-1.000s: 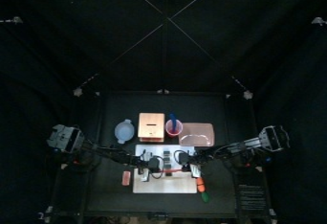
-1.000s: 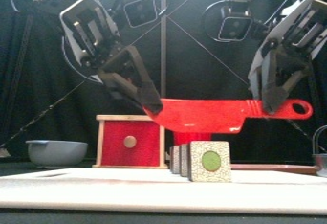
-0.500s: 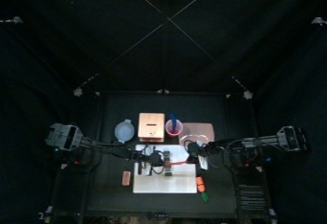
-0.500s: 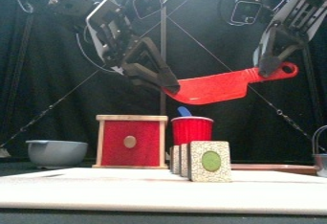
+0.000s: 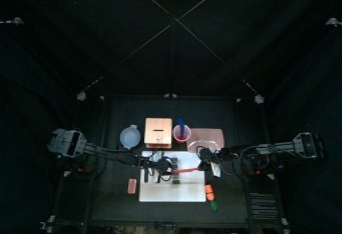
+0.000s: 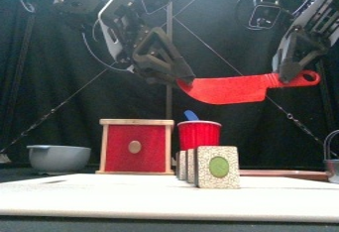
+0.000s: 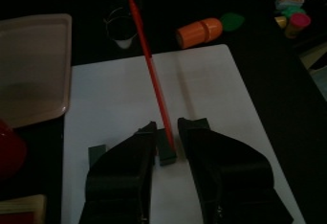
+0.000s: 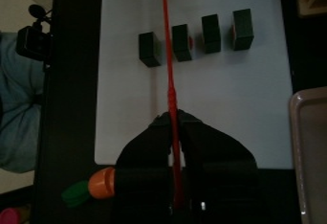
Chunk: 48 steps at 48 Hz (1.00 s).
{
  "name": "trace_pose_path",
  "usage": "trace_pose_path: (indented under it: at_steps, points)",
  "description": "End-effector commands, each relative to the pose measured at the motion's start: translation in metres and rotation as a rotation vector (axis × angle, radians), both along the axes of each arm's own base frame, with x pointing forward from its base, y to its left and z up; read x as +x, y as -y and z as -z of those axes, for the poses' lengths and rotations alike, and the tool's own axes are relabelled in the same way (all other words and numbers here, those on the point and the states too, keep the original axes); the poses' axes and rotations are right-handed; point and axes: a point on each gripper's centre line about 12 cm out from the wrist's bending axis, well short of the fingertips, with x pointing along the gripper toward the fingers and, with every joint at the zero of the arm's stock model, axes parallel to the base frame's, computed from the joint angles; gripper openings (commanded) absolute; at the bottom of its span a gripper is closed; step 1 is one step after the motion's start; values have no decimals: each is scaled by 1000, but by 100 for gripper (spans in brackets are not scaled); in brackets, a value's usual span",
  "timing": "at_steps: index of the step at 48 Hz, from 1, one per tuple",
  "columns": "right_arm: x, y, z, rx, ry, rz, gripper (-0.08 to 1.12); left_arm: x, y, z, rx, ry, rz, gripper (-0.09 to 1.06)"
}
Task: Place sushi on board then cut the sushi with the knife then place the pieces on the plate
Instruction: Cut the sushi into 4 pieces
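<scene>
We hold the flat red toy knife [image 6: 232,89] by the handle only. The left gripper [image 6: 172,74] is opening at the tip of the blade and the right gripper [image 6: 294,69] is closed tight on the handle. The blade hangs nearly level, well above the toy sushi roll of dark green blocks [image 6: 212,167]. The sushi stands on the white cutting board [image 6: 93,191], in front of the red cup [image 6: 199,135]. In the right wrist view its blocks stand in a row with board showing between them, and the knife's edge runs over the gap between two of them. We judge that passing the knife over to the right gripper is the step in hand. To cut well after that, we should lower the knife so the blade comes down level. We should hold the edge over that gap rather than on a block's top, and press gently, since such light blocks could tip or skid. The flat pink tray [image 7: 29,70] lies near the board, ready for the pieces.
</scene>
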Motion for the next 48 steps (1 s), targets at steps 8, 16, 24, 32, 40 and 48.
trace_pose_path:
  at_steps: [8,16,24,32,40,48]
  points:
    - [-16,0,-4,25,21,11,40,8,-8,-26,-8,115,-17,70]
    - [-31,12,-5,27,41,60,40,9,-10,-30,0,159,-10,70]
    - [-45,25,-1,24,22,106,40,8,-10,-30,-4,185,-10,70]
    - [-57,39,10,19,-36,155,40,6,-10,-28,-9,193,-9,70]
    - [-65,52,20,-7,-82,200,40,5,-10,-25,-12,188,-13,70]
    - [-73,64,31,-20,-119,254,41,4,-10,-21,-10,178,-13,70]
